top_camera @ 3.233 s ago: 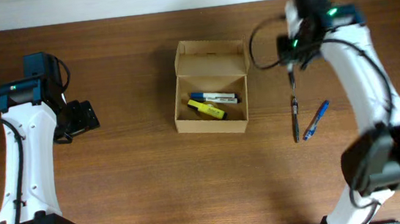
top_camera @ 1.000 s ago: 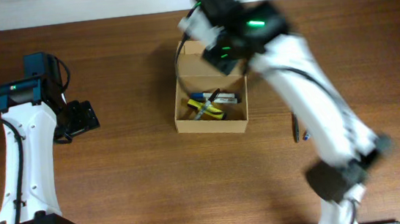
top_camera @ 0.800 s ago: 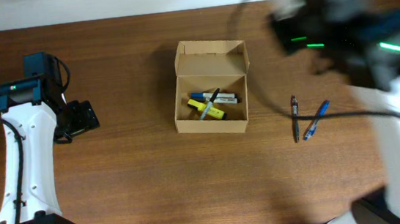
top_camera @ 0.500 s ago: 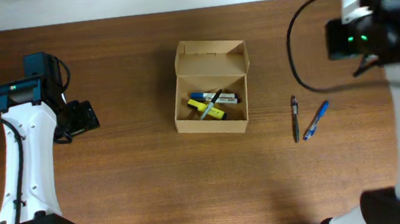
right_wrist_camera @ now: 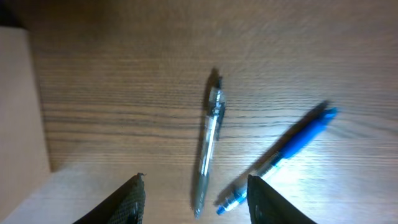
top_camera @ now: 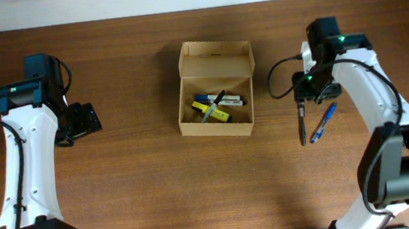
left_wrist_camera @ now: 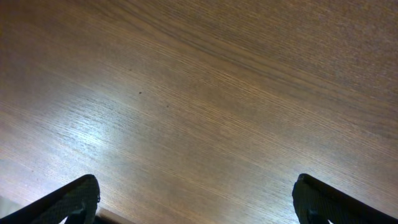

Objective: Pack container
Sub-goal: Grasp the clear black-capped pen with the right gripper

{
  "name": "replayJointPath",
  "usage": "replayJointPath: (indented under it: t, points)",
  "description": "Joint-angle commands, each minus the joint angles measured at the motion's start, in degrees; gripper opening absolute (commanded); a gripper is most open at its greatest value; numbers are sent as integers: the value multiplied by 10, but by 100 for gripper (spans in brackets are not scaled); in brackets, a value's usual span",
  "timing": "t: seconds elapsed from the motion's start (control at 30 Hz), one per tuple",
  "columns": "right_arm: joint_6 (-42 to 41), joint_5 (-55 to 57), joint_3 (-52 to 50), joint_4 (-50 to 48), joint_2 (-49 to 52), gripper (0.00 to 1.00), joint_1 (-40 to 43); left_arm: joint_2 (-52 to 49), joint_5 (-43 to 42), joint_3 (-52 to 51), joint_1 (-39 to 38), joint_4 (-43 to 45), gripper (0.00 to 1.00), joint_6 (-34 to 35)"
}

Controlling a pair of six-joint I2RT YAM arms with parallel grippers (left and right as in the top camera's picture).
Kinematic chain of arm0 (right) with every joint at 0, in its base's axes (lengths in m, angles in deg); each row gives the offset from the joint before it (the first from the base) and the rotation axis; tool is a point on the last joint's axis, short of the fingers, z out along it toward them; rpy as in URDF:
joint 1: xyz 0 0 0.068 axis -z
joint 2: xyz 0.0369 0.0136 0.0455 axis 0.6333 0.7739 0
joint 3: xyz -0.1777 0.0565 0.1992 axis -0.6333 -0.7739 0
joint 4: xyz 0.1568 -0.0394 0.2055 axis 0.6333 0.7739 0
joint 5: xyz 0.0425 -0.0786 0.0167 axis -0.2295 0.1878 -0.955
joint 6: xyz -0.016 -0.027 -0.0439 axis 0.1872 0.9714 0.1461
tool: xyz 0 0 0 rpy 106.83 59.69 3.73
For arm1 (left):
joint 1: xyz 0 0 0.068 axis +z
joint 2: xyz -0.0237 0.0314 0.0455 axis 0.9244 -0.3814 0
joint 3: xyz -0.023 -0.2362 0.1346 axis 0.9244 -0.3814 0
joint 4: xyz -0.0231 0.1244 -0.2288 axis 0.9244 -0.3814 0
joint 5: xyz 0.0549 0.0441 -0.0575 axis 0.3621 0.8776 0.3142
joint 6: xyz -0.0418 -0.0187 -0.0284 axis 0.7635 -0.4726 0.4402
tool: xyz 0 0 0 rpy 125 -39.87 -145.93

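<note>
- While the container (top_camera: 215,89) stands at mid-table with its lid flap raised on the far side, it already holds several markers (top_camera: 222,99); two pens lie loose on the table to its right, well apart from it.
- Right gripper (right_wrist_camera: 196,186): released; jaws part-spread with nothing between them; it hangs over the grey pen (right_wrist_camera: 209,140); the blue pen (right_wrist_camera: 289,152) lies angled just beside it.
- Left gripper (left_wrist_camera: 196,199): jaws wide and empty over bare table (left_wrist_camera: 205,93); well apart from the work.
- Step in hand, as judged: taking up the grey pen.
- Recommended: set the fingers across the barrel near mid-length; descend square to the table; keep the outer finger off the blue pen, whose lower end appears close to the grey one, though blur leaves contact uncertain; lift level; release lengthwise over the open box.
</note>
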Motion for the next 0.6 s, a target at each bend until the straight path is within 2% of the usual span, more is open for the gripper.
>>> replayJointPath:
  t: [0.0, 0.43, 0.5, 0.57]
  points:
    - [-17, -30, -28, -23, 28, 53, 5, 15, -4, -1, 3, 1, 100, -9]
    - [-17, -31, -40, -54, 105, 49, 35, 15, -4, -1, 3, 1, 100, -9]
    - [-17, -31, -43, -55, 108, 45, 39, 15, -4, -1, 3, 1, 100, -9]
    - [-16, -31, -45, -55, 110, 33, 40, 15, -4, -1, 3, 1, 100, -9]
